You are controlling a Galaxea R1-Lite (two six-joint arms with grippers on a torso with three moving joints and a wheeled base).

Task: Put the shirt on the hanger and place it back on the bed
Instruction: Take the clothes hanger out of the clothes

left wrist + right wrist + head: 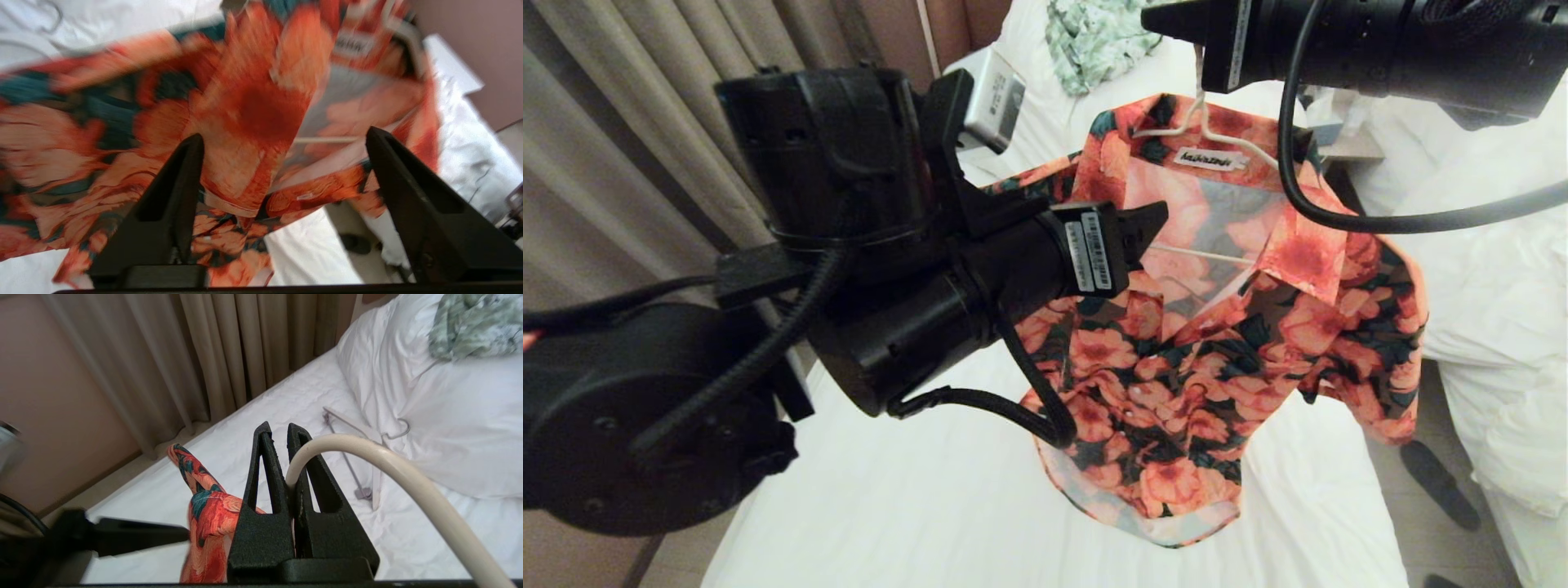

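A: Where does it stand?

B: The bed (947,506) fills the lower frame. The shirt (1209,359) hangs mid-frame above it on the hanger (1205,118), whose hook is pinched in the right gripper (286,435) at upper right.

A: And the left gripper (282,139)?

B: Jaws wide apart, holding nothing, at the collar left of centre.

A: Best way to finish?

B: I'd check both shoulders sit on the wire, draw the left arm clear, then lower gently onto the sheet.
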